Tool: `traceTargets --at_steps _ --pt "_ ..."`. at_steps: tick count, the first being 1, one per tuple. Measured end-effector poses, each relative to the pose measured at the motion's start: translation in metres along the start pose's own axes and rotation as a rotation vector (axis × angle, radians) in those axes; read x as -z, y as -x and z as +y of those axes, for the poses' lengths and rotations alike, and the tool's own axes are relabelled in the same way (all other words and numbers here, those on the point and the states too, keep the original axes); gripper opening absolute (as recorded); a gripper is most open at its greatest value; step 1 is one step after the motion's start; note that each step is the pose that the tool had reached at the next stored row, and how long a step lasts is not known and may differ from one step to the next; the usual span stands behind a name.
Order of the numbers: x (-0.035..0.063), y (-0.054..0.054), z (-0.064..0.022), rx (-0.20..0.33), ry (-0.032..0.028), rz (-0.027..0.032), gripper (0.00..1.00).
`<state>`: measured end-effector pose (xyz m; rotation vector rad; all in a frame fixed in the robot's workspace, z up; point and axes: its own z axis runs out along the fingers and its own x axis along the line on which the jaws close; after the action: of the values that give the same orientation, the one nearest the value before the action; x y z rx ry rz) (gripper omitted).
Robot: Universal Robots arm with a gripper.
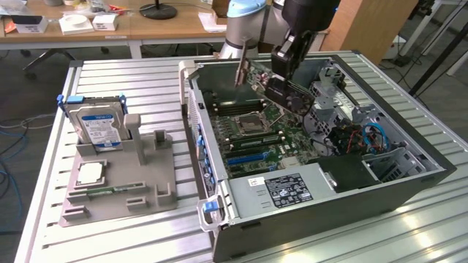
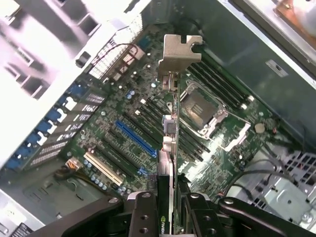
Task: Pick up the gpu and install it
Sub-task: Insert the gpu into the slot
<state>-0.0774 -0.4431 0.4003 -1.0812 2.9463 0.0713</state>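
Presently we have the gpu clamped between the jaws of the gripper. It hangs clear of all parts above the motherboard, inside the open case. The fingers pinch the card across its thin faces near the middle of its length. The bracket is at one end, towards the case edge on the exterior view's left.

For a clean seating we advise the following:

1. Align first. In the wrist view the card's edge and the blue slot run at an angle to each other. We judge that the card needs turning until the two are parallel. The blue slot looks like the likely socket, though we cannot confirm this.
2. Level the card. In the exterior view it appears tilted, with the bracket end higher. A tilted card would meet the slot at one corner and bind.
3. Guide the bracket along the case edge it faces, so that its tongue does not catch the sheet metal.
4. Keep clear of the CPU socket, which lies close beside the card's line.
5. Press straight down and evenly. The grip is near the middle only, so either end may lag and ride high.
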Motion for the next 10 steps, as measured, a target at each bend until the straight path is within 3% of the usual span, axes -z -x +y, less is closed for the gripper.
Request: traceTargets --at_steps 10 --pt "-0.0023 -0.0001 -0.0001 0.182 0.0032 0.0077 0.26"
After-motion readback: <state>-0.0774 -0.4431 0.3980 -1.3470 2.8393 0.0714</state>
